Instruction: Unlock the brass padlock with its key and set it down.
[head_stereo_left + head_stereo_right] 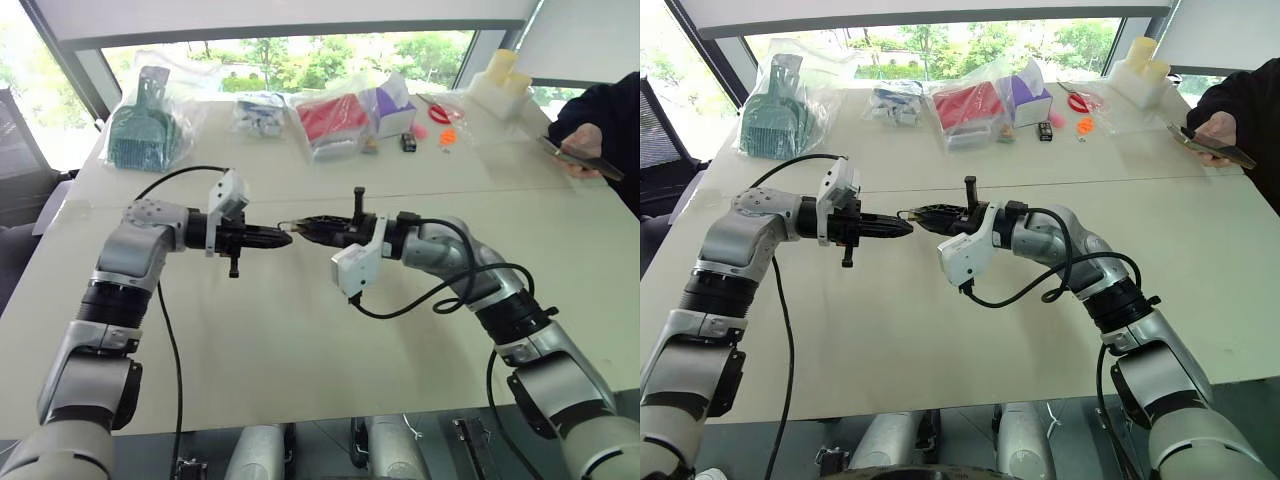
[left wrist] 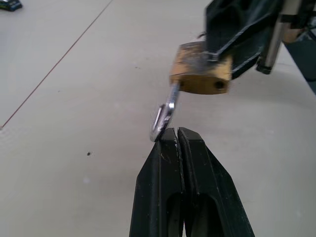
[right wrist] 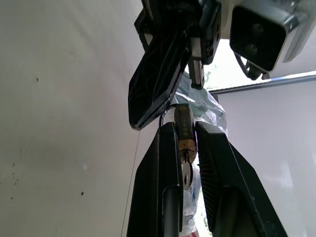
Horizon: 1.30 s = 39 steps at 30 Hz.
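The brass padlock [image 2: 200, 69] hangs above the table, pinched by its sides between my right gripper's fingers [image 3: 163, 163]. My right gripper [image 3: 183, 126] is shut on it. The silvery shackle [image 2: 165, 111] sticks out of the padlock toward my left gripper [image 2: 177, 131]. That gripper's fingers are pressed together, and the shackle's hooked end sits against the outer side of one fingertip, not between them. In the head views my left gripper [image 1: 283, 237] and my right gripper [image 1: 302, 228] meet tip to tip over the middle of the table [image 1: 300, 340].
Along the table's far edge lie a green item in a plastic bag [image 1: 145, 125], a red bag [image 1: 330, 118], a purple box [image 1: 390, 105], red scissors [image 1: 437, 110] and small orange trinkets [image 1: 447, 135]. A person's hand with a phone [image 1: 578, 152] is at the far right.
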### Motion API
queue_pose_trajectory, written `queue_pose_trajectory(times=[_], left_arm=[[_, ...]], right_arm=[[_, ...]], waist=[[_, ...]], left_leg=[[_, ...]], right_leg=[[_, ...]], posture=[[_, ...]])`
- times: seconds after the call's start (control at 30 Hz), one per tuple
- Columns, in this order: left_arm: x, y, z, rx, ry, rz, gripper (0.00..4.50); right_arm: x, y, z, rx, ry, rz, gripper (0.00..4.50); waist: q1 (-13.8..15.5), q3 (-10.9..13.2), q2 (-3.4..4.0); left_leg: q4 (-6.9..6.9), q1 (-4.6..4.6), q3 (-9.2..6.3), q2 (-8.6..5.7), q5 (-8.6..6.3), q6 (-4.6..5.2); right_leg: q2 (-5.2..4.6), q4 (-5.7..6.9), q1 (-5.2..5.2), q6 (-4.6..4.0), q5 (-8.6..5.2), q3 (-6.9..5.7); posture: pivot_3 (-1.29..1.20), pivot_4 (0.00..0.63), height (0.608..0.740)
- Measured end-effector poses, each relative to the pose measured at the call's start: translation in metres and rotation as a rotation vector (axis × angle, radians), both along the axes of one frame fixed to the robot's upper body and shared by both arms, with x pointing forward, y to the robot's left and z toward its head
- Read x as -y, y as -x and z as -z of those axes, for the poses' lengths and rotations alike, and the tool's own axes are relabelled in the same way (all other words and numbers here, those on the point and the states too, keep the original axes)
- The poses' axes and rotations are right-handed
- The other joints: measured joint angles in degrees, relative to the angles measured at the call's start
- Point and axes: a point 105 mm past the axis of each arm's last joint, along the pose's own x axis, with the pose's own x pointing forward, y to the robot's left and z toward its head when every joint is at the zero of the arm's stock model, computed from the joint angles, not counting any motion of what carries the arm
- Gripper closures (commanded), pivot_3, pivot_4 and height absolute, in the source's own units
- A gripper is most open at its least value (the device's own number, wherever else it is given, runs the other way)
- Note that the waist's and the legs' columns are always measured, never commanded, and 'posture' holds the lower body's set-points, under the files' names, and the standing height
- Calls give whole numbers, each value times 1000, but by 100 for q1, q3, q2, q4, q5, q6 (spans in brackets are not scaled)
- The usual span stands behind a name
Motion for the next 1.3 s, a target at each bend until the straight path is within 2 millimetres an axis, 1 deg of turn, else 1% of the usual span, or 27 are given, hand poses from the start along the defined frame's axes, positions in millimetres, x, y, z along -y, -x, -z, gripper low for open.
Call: queue_pose_trajectory(times=[0.13, 0.23, 0.37, 0.47, 0.57, 0.63, 0.73, 0.87, 1.0, 1.1, 1.17, 1.2, 1.3], left_arm=[[3, -7, -2, 23, 14, -24, 4484], [3, -9, -6, 37, 16, -24, 4484], [-1, -7, -5, 38, -6, -20, 4484], [-13, -4, 4, 43, -64, -29, 4484], [-25, -1, 18, 30, -122, -56, 4484], [-29, -2, 20, 27, -126, -81, 4484], [-33, -3, 16, 37, -111, -120, 4484], [-34, 0, 16, 38, -92, -155, 4484], [-33, 4, 11, 57, -70, -179, 4484], [-33, 8, 13, 50, -57, -196, 4484], [-34, 10, 14, 45, -51, -210, 4500], [-33, 11, 13, 48, -50, -212, 4500], [-29, 13, 10, 58, -39, -211, 4500]], right_arm=[[-1, 4, 3, -23, -4, -12, 4500], [-1, 4, 3, -25, -4, -10, 4500], [2, -1, 9, -30, 11, 16, 4500], [10, -13, 19, -60, 15, 69, 4500], [24, -28, 38, -100, 40, 140, 4500], [30, -33, 50, -127, 54, 171, 4500], [30, -35, 58, -160, 57, 182, 4500], [31, -35, 69, -178, 89, 182, 4500], [31, -34, 77, -207, 127, 182, 4500], [35, -30, 90, -275, 170, 193, 4500], [36, -29, 92, -312, 167, 197, 3458], [36, -28, 92, -319, 179, 195, 3081], [35, -27, 86, -317, 165, 190, 1541]], waist=[[-14, 0, 0], [-18, 0, 0], [-20, 0, 0], [-24, 0, 0], [-25, 0, 0], [-5, 0, 0], [-24, 0, 0], [-30, 0, 0], [-26, 0, 0], [-14, 0, 0], [-21, 0, 0], [-22, 0, 0], [-21, -1, 0]], left_leg=[[0, 0, 0, 0, 0, 0], [0, 1, 0, 0, 1, -1], [0, 1, 2, 1, 1, -1], [0, 2, 2, 1, 1, -1], [-1, 1, 3, 1, 0, 0], [0, 0, 2, 1, -1, 1], [0, 0, 2, 1, 0, 1], [-1, 1, 2, 2, 2, -4], [-1, 1, 1, 2, 2, -4], [-1, 2, 1, 2, 2, -4], [-1, 2, 1, 2, 2, -4], [-1, 3, -1, 2, 2, -3], [-1, 5, -1, 2, 2, -4]], right_leg=[[0, 1, 0, 0, 0, 0], [0, 1, 0, 0, 0, 0], [1, 1, -1, 0, 0, 0], [1, 1, -1, 0, 0, 0], [1, 1, -1, 0, 0, 0], [0, 0, -1, 0, 0, 0], [-1, 0, -1, 0, 0, 1], [0, 0, -2, 0, 0, 1], [0, 0, -1, 0, 0, 1], [-1, 0, 0, 0, 0, 1], [-1, 1, 0, 0, 0, 2], [-1, 1, 0, 0, 0, 2], [-1, 3, 1, -1, 0, 2]], posture=[[0, 150, 740], [0, 150, 740], [0, 150, 740], [0, 150, 740], [0, 150, 740], [0, 150, 740], [0, 150, 740], [0, 150, 740], [0, 150, 740], [0, 150, 740], [0, 150, 740], [0, 150, 740], [0, 150, 740]])
